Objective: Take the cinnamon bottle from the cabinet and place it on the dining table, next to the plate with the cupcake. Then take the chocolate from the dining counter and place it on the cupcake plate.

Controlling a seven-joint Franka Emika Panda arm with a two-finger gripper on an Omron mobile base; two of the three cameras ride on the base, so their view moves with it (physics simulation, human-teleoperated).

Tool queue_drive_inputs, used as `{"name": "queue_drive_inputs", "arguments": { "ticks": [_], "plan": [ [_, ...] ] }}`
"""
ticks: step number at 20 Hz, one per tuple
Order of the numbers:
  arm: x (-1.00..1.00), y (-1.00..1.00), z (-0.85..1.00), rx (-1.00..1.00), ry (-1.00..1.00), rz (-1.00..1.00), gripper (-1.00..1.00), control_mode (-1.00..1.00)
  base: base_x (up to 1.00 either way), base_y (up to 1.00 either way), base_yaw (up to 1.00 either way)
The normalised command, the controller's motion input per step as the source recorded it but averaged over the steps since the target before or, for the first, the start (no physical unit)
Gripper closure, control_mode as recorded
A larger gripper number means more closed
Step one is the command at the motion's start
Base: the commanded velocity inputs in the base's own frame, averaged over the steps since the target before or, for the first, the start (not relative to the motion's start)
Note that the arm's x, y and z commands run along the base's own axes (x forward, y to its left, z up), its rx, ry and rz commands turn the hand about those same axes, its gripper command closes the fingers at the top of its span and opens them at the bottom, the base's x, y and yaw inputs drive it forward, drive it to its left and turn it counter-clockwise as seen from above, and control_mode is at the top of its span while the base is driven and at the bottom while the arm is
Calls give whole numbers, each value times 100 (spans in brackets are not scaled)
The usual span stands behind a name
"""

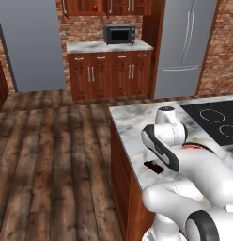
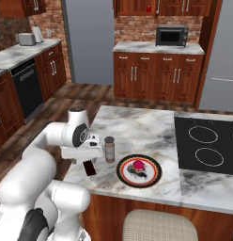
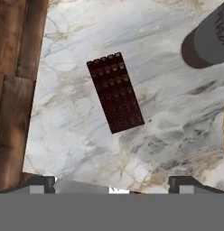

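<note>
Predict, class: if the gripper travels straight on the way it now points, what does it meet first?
Most likely the chocolate bar, lying flat on the marble counter ahead of the open gripper; the remaining gap is unclear.

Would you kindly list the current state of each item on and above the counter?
chocolate: flat on the marble, free
cinnamon bottle: upright beside the plate
plate: on the counter, carrying the cupcake
cupcake: sitting on the plate
gripper: open above the chocolate
</note>
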Motion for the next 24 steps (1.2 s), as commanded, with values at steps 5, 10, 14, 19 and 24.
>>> {"name": "queue_drive_inputs", "arguments": {
  "ticks": [5, 10, 14, 19, 24],
  "plan": [
    [24, 12, -35, -3, 0, 0, -100, -100, 0, 0, 0],
    [9, 0, -39, 0, 0, 2, -100, -100, 0, 0, 0],
    [10, 0, -32, 0, 0, 5, -100, -100, 0, 0, 0],
    [3, -5, -18, 0, 0, 7, -100, -100, 0, 0, 0],
    [7, -11, -11, 0, 0, 9, -100, -100, 0, 0, 0]
  ]
}}
